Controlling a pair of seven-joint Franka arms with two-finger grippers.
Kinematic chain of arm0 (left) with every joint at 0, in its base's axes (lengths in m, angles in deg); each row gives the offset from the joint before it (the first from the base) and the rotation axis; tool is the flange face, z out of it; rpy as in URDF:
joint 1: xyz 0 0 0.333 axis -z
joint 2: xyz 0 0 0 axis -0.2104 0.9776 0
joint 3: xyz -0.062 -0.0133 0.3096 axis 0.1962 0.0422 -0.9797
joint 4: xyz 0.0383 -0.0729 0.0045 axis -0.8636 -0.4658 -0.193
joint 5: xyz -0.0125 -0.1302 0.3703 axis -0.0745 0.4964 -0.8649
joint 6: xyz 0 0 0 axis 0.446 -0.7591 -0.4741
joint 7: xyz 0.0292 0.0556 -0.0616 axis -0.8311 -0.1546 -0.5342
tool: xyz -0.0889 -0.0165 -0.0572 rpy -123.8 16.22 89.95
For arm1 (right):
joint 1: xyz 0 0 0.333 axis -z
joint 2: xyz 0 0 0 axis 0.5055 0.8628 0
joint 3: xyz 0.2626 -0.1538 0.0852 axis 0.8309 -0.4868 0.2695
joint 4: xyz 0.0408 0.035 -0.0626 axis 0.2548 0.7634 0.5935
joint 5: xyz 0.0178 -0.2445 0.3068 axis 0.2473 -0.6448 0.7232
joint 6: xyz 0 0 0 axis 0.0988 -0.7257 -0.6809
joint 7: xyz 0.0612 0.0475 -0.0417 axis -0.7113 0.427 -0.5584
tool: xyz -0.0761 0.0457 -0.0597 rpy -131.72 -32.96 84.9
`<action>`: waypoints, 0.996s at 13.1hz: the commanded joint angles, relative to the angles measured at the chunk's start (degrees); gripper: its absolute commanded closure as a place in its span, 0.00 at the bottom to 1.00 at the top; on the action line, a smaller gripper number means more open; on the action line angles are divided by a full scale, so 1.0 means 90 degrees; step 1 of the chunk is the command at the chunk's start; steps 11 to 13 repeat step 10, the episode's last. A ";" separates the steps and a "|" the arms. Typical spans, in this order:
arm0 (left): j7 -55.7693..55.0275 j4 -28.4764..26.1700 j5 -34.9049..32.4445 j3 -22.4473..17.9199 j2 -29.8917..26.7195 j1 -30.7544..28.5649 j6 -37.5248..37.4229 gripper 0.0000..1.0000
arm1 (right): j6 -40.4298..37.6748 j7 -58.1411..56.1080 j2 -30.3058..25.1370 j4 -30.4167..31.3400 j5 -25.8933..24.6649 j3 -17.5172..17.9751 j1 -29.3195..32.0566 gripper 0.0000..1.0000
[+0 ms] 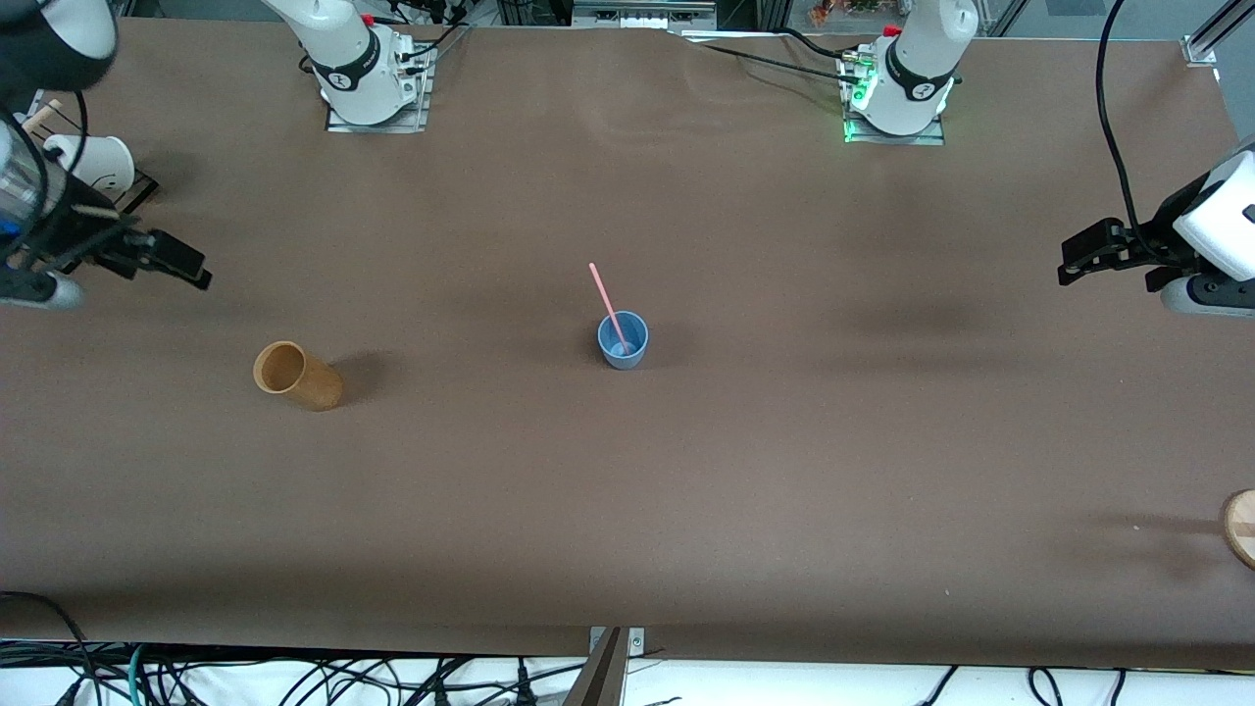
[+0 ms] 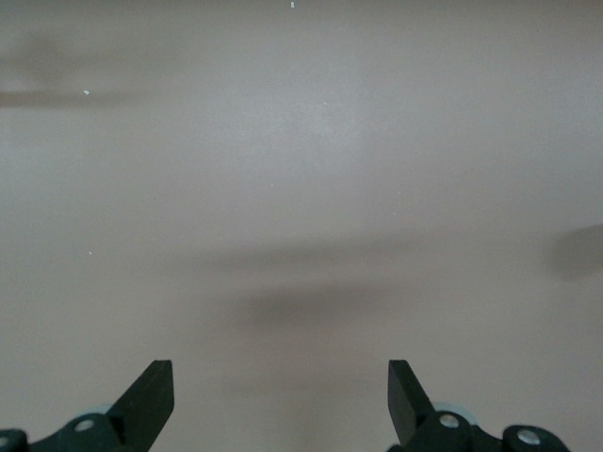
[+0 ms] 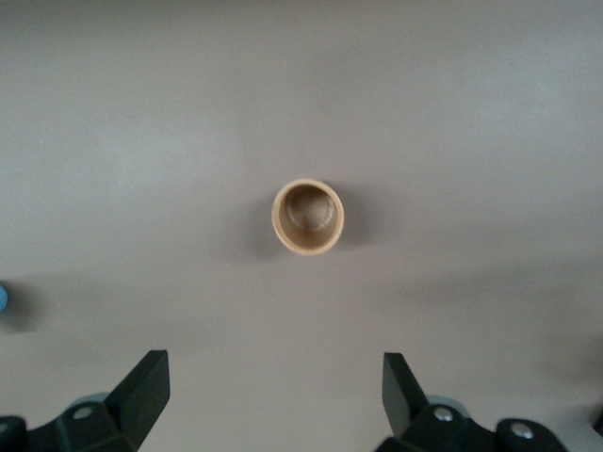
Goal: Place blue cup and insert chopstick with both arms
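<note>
1. Blue cup [image 1: 623, 340] stands upright near the middle of the brown counter [image 1: 784, 441], mouth up, long axis vertical.
2. Chopstick [image 1: 608, 307], pink, sits in the blue cup w/ its lower end at the cup's bottom. It leans against the rim, and its free end points up and tilts toward the right arm's end of the counter, away from the front camera.
3. Long axis of the chopstick runs diagonal in the front view; over half its length sticks out above the rim.
4. Left hand [image 1: 1079, 257] hangs over the left arm's end of the counter, well apart from the blue cup. Fingers [image 2: 151, 400] spread wide, nothing btwn them; left wrist view shows only bare counter below.
5. Right hand [image 1: 181, 260] hangs over the right arm's end of the counter, also well apart from the blue cup. Fingers [image 3: 141, 395] spread wide, holding nothing.
6. Tan cup [image 1: 297, 375] stands on the counter toward the right arm's end, nearer the front camera than the right hand. Right wrist view looks down into its mouth [image 3: 308, 217].
7. White cup [image 1: 93, 162] at the counter's edge by the right arm's end.
8. Round wooden piece [image 1: 1241, 528] at the edge by the left arm's end.
9. No readable writing or brand on cup or chopstick; marks on the arm bases too small to read.
</note>
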 commanded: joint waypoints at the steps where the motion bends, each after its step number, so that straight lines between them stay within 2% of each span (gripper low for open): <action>1: -0.0018 0.0028 0.0015 0.0006 -0.0007 -0.0011 -0.0055 0.00 | -0.0389 -0.0010 -0.0251 -0.0141 -0.0001 0.0140 0.0082 0.00; 4: -0.0018 0.0028 0.0015 0.0006 -0.0007 -0.0011 -0.0055 0.00 | -0.0927 -0.0010 -0.0241 -0.0298 0.0068 0.0140 0.0053 0.00; 13: -0.0018 0.0028 0.0015 0.0006 -0.0007 -0.0011 -0.0055 0.00 | -0.0937 0.0048 -0.0241 -0.0279 0.0068 0.0130 0.0062 0.00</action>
